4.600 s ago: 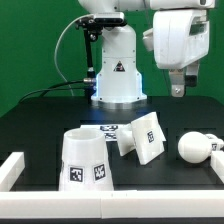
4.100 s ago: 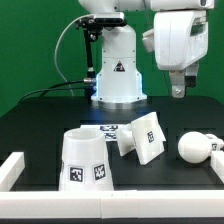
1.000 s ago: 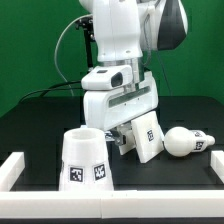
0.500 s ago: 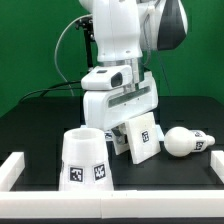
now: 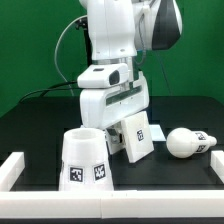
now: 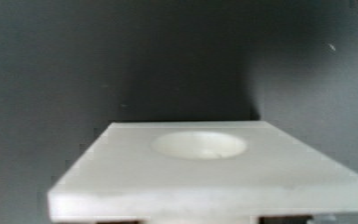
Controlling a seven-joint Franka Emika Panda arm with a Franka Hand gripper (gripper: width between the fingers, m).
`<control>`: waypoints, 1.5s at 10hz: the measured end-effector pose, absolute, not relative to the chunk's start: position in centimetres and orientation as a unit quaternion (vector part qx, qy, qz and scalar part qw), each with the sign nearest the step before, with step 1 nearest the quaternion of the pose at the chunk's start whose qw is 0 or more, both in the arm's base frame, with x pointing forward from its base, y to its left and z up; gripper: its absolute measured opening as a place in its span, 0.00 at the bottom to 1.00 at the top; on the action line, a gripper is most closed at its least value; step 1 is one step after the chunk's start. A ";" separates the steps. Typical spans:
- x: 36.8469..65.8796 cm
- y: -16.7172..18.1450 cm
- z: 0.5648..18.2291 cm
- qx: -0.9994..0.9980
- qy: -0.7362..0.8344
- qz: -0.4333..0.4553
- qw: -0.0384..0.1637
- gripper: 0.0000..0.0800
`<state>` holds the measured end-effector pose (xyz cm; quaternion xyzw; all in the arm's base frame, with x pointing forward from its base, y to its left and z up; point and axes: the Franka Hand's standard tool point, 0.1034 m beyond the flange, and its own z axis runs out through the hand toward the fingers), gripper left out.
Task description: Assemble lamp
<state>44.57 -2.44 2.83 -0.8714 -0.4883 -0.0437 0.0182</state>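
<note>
My gripper point(image 5: 124, 124) is down at the table's middle, shut on the lamp's angular block base point(image 5: 136, 136), which it holds tilted with its tagged face toward the camera. In the wrist view the base point(image 6: 208, 170) fills the lower half and shows its round socket point(image 6: 201, 146). The dark fingertips point(image 6: 140, 219) sit at its near edge. The cone shade point(image 5: 85, 160) stands just to the exterior view's left of the base. The bulb point(image 5: 184, 142) lies on its side to the exterior view's right, well apart from the gripper.
The white robot pedestal point(image 5: 100, 62) stands behind the arm. A low white rail point(image 5: 12, 170) borders the black table at the exterior view's left, along the front point(image 5: 120, 196) and at the right corner point(image 5: 218, 166).
The arm came down from high at the exterior view's right and closed on the base. Over the last second the base has shifted slightly toward the exterior view's left and turned.
</note>
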 end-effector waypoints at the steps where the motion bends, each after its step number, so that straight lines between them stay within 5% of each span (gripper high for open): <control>1: 44.8 -2.3 3.2 -0.859 -0.509 -0.047 0.010 0.39; 3: 44.2 -3.0 3.3 -0.852 -0.519 -0.069 -0.015 0.39; 15: 44.6 -2.6 4.1 -0.804 -0.592 -0.051 -0.015 0.39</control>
